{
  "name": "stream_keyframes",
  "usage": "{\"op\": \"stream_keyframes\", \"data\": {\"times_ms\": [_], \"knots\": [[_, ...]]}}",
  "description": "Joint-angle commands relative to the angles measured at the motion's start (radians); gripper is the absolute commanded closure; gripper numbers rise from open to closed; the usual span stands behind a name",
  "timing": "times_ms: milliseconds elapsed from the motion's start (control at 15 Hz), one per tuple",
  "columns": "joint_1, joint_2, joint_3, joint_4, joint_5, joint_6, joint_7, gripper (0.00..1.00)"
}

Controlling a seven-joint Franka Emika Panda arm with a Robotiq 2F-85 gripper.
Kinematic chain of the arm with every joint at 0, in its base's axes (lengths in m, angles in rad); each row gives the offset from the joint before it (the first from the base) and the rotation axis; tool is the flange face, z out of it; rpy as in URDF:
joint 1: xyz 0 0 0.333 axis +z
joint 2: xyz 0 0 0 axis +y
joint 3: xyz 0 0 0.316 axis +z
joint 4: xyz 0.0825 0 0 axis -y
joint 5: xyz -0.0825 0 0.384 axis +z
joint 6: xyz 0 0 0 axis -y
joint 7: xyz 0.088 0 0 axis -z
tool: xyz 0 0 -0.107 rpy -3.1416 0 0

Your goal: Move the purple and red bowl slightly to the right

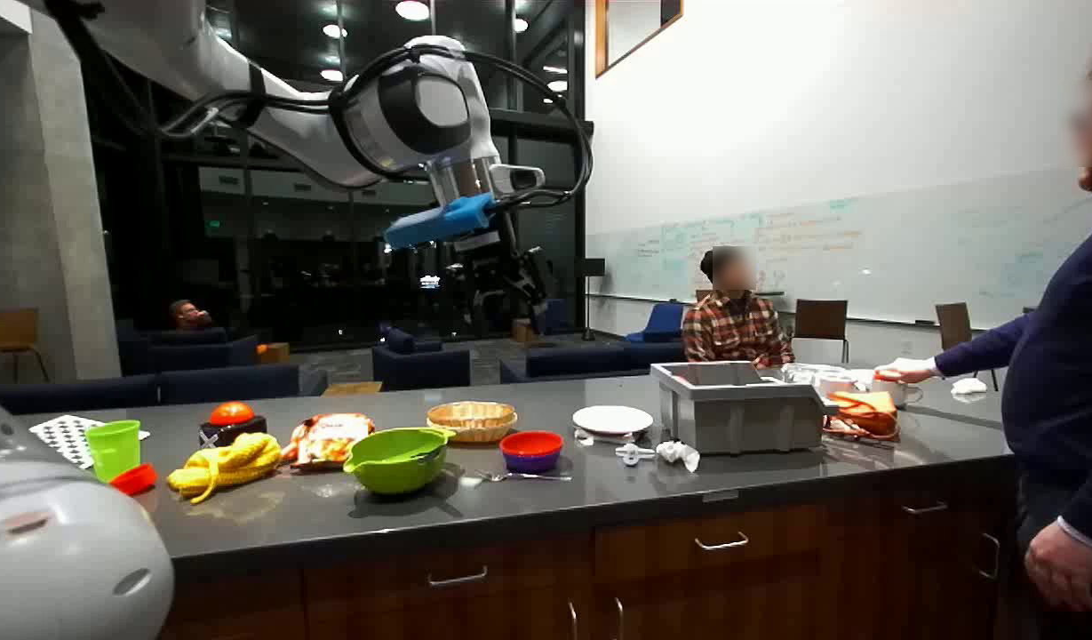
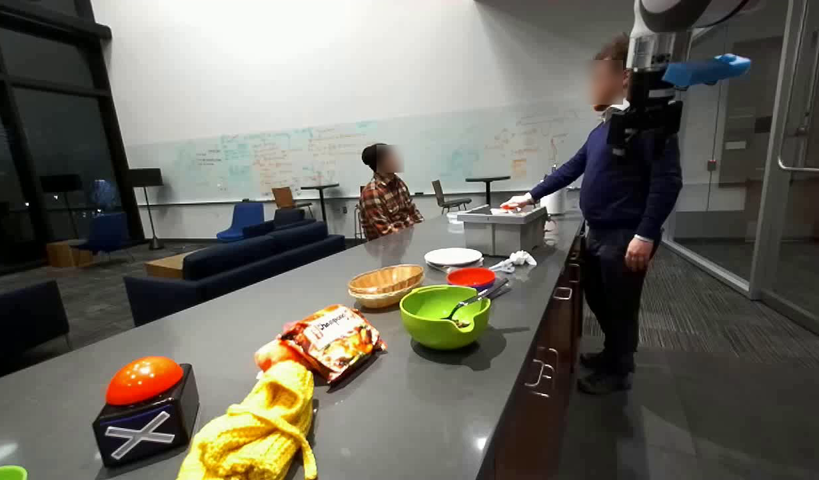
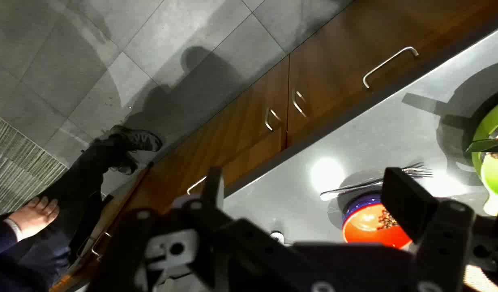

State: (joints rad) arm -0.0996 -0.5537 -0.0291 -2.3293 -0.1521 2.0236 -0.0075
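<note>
The hand [image 3: 306,186] is held higher than the worktop [image 1: 510,500] and spread wide. The purple and red bowl [image 1: 531,452] is flanked by a green bowl [image 1: 398,469] and white plate [image 1: 612,420].

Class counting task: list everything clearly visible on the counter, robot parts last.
small bowl: 1, purple and red, beside large bowl
large bowl: 1, lime, beside small bowl
utensil: 1, dark, in large bowl
fork: 1, silver, beside small bowl
basket: 1+, tan, near large bowl
plate: 1+, white, near bin
bin: 1, grey, near plate
crumpled item: 1, white, beside bin
gadget: 1, white, beside crumpled item
bundle: 1, orange, beside bin
mug: 1+, pale, near bundle
bag: 1, orange, beside knitted item
knitted item: 1, yellow, near buzzer
buzzer: 1, orange/black, near cup
cup: 1, green, near buzzer
small item: 1, red, beside cup
sheet: 1, black/white, by cup
arm: 1, white, raised
end effector: 1, black, on arm
</note>
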Motion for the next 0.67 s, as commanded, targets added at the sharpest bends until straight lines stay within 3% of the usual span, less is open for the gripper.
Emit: {"op": "stream_keyframes", "data": {"times_ms": [0, 333, 600], "knots": [[0.007, 0.0, -0.005, 0.002, -0.004, -0.003, 0.003, 0.0], [0.088, 0.017, -0.059, -0.046, 0.043, 0.209, -0.207, 0.0], [0.196, 0.077, -0.135, -0.07, 0.18, 0.324, -0.426, 0.0]]}}
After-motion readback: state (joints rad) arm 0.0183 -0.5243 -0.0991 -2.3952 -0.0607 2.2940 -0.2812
